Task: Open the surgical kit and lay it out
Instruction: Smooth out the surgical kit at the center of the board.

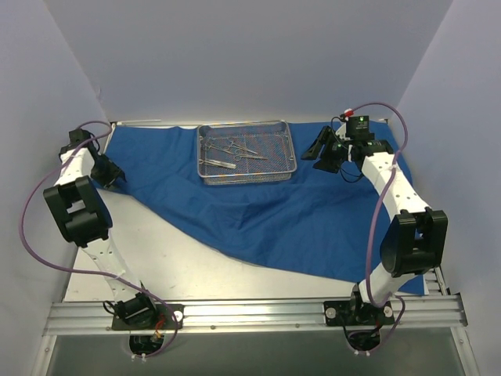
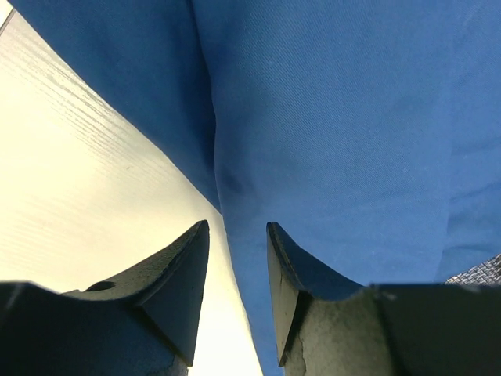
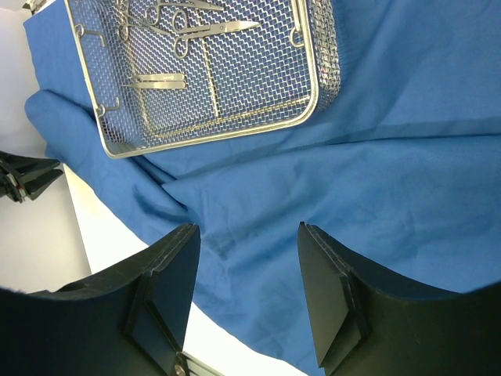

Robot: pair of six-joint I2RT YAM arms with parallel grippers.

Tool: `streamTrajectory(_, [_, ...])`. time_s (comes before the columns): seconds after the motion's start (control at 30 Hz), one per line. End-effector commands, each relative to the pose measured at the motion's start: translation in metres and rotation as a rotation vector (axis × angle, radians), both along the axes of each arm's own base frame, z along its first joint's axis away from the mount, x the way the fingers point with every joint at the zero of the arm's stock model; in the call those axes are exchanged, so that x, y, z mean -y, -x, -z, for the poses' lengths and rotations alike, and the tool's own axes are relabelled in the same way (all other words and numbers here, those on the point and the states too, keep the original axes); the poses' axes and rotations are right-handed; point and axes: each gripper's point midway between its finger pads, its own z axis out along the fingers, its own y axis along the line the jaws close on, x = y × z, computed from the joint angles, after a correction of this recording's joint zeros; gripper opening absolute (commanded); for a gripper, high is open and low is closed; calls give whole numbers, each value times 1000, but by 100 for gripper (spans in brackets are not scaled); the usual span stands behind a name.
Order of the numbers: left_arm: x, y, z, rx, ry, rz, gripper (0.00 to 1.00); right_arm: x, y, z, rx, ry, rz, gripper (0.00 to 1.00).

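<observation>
The cloth [image 1: 258, 211] is opened under the left fingers [image 2: 176, 274] and right fingers [image 3: 168, 270], both spread and empty. Beyond the right pair, the instruments [image 3: 184, 27] sit in the tray [image 3: 211, 135], not yet laid out.

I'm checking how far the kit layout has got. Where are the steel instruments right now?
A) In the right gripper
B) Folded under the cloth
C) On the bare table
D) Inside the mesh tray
D: the instruments lie loose inside the mesh tray, which sits on the spread blue cloth.
</observation>
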Motion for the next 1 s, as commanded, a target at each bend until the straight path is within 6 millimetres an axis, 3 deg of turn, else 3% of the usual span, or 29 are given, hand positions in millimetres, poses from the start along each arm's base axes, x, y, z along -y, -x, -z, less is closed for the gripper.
streamTrajectory(0.0, [-10,-12,1,34,-14,-16,44,1,5,-27,62,-17,2,53])
streamTrajectory(0.37, [-8,-23,14,29,11,-21,40,2,9,-26,55,-13,1,54])
streamTrajectory(0.5, [-7,-28,12,41,19,-20,34,4,9,-25,52,-12,5,54])
streamTrajectory(0.53, [-7,-28,10,44,21,-18,29,4,9,-25,52,-12,5,54])
streamTrajectory(0.6, [-6,-28,4,53,20,-15,26,4,9,-25,54,-13,5,54])
streamTrajectory(0.77, [-3,-24,-17,80,18,-13,2,1,9,-21,47,-21,-9,54])
streamTrajectory(0.97, [2,-9,-49,89,4,-20,2,-1,11,-13,27,-19,-41,54])
